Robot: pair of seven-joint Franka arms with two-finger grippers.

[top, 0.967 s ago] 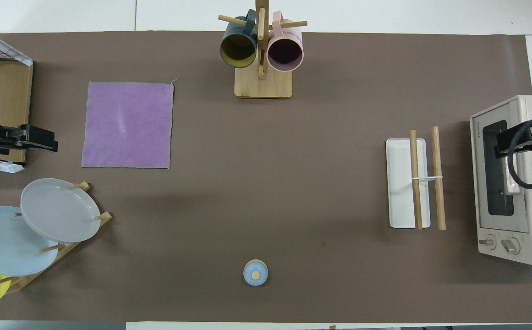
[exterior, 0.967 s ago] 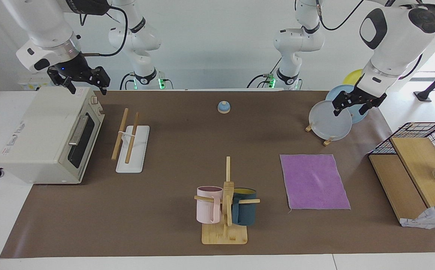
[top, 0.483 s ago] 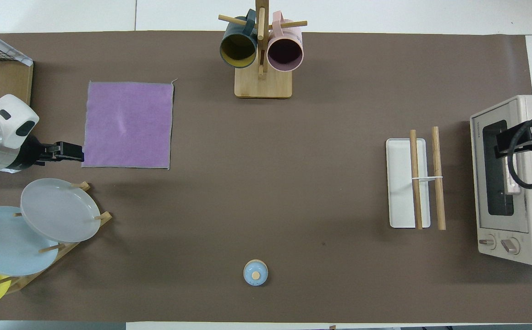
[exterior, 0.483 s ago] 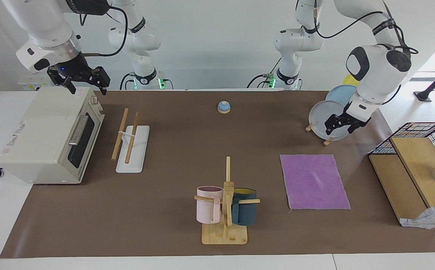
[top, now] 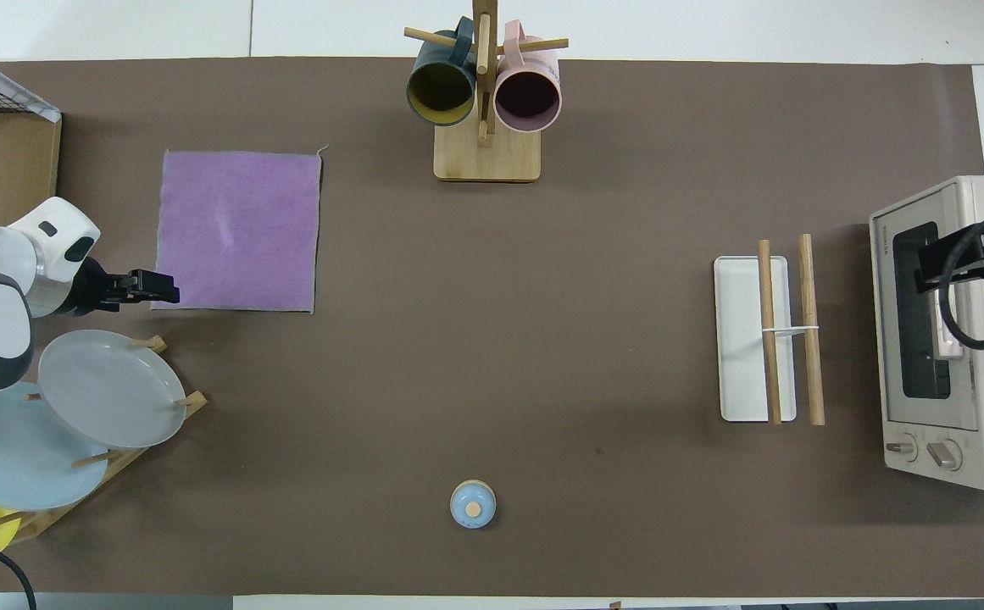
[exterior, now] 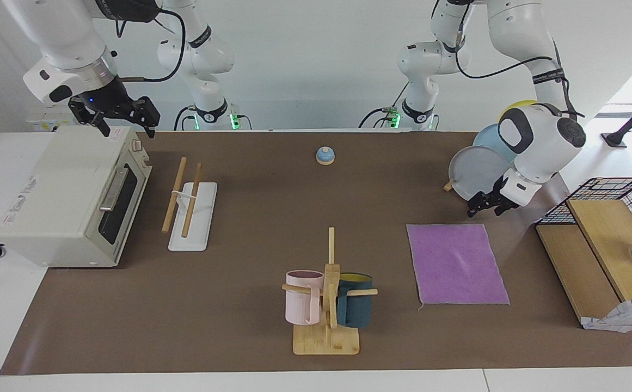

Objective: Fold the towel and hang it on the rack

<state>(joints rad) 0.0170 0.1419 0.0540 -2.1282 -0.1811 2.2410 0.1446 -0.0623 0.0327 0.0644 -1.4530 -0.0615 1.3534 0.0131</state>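
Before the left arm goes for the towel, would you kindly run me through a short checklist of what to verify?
1. Towel lies flat and unfolded, purple face up: ok.
2. Nothing rests on the towel: ok.
3. Left pincer is open and empty: ok.
4. Left pincer is lined up with the towel's corner nearest the plate stand: ok in the overhead view; its height above the cloth: cannot tell.
5. Rack stands upright beside the toaster oven with both wooden rods bare: ok.
6. Right pincer waits over the toaster oven, open and away from the towel: ok.
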